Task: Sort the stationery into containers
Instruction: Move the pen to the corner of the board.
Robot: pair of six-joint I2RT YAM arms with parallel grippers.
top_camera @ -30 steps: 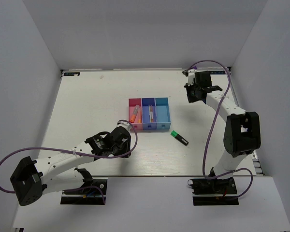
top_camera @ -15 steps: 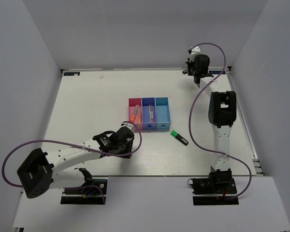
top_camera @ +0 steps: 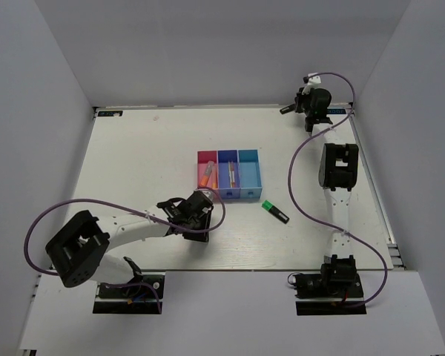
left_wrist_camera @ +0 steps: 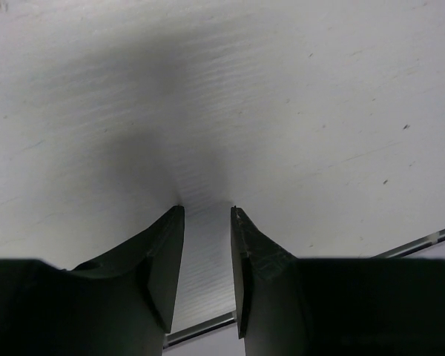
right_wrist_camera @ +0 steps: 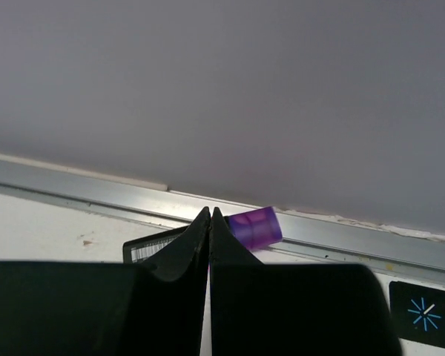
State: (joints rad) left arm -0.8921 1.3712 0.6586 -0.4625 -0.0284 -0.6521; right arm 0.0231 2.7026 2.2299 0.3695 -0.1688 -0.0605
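Note:
The three joined bins stand mid-table: pink-red (top_camera: 206,172), dark blue (top_camera: 228,172), light blue (top_camera: 248,172). An orange highlighter and an orange stick lie in the pink-red bin, and thin sticks lie in the dark blue one. A green-black highlighter (top_camera: 275,211) lies on the table to the right of the bins. My left gripper (top_camera: 200,221) is just in front of the bins, open and empty over bare table (left_wrist_camera: 206,208). My right gripper (top_camera: 310,102) is at the far right corner, shut (right_wrist_camera: 210,211). A purple highlighter end (right_wrist_camera: 254,228) shows just beyond its right fingertip.
A metal rail (right_wrist_camera: 74,185) runs along the back edge under the wall. A black label (right_wrist_camera: 152,245) lies on the table by the right fingers. The front edge strip (left_wrist_camera: 423,241) is close to the left gripper. A purple cable (top_camera: 300,185) hangs beside the right arm.
My right arm has stretched out and swung its gripper further into the far right corner. My left gripper has moved down toward the table, in front of the pink-red bin.

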